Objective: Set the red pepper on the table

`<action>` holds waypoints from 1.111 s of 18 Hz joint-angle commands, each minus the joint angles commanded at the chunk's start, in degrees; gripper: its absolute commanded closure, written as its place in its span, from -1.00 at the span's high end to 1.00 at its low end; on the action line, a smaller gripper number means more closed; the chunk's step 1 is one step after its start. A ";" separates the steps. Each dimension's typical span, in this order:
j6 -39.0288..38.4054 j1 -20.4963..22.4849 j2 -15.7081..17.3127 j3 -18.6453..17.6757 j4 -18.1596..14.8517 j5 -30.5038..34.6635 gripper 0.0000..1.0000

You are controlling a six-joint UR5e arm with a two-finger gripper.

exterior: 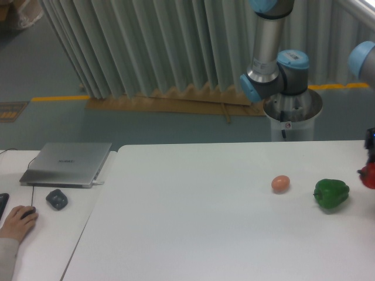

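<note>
The red pepper (368, 175) shows as a small glossy red shape cut off by the right edge of the view, just above the white table (193, 222). A dark part of my gripper (371, 153) sits right over it, also cut by the frame edge, and seems to hold it. The fingers themselves are mostly out of view. The pepper is to the right of the green pepper (331, 194) and a little higher in the picture.
A small orange-brown egg (280, 184) lies left of the green pepper. The arm's base and blue joints (275, 76) stand behind the table. On the left desk are a closed laptop (67, 163), a dark object (57, 199) and a person's hand on a mouse (17, 221).
</note>
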 joint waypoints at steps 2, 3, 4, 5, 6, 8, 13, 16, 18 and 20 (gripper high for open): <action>-4.13 -2.20 -0.70 -0.17 2.38 -0.44 -0.61; -5.89 -2.38 -0.79 -0.26 3.35 -0.53 -0.61; -6.95 -2.47 -1.32 -0.18 5.62 -0.44 -0.61; -7.66 -3.34 -2.19 -0.26 8.51 -0.09 -0.61; -7.75 -3.43 -2.90 -0.35 9.24 0.08 -0.61; -7.84 -3.52 -4.48 0.00 10.30 0.17 -0.61; -7.67 -3.78 -6.59 -0.18 11.79 3.42 -0.61; -7.49 -4.23 -7.73 -0.53 14.43 5.18 -0.61; -7.49 -4.23 -8.35 -0.53 15.48 5.18 -0.61; -7.75 -4.40 -9.14 -0.53 16.62 5.27 -0.61</action>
